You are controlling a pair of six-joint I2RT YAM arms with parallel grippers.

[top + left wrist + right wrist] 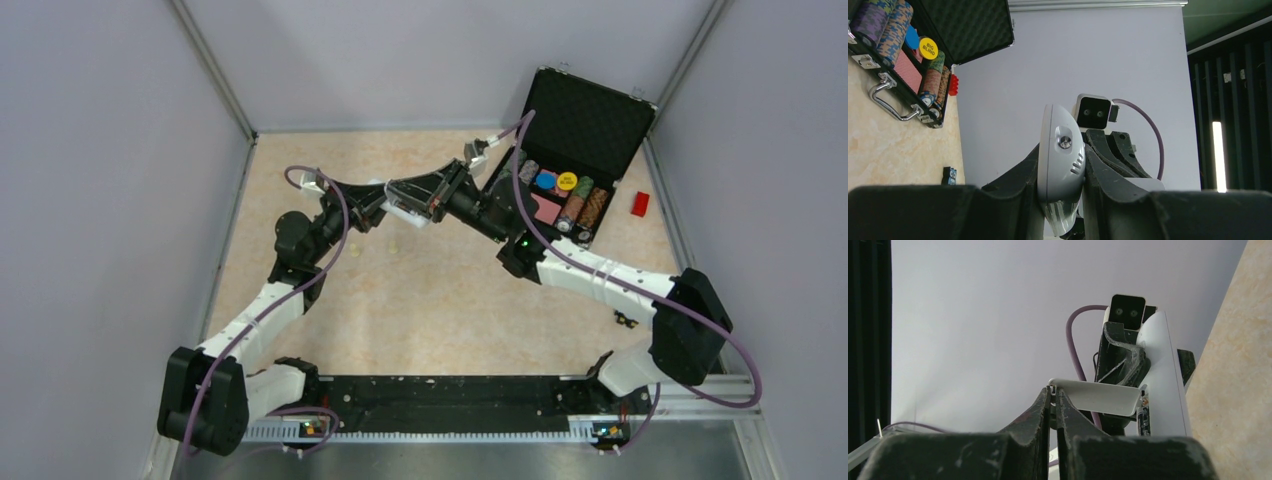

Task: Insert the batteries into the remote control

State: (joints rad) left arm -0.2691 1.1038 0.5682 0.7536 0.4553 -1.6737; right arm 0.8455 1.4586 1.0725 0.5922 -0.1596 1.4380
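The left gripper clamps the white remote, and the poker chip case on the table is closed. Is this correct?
No. The poker chip case is open, its lid raised, as the top external view shows. The left gripper does clamp the white remote.

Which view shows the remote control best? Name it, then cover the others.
Left wrist: the remote control sits large and central, clamped in the left gripper, screw recess and slots visible. Right wrist shows a narrow strip of it beyond the thin white panel pinched by the right gripper. Top external shows a small white patch between the grippers.
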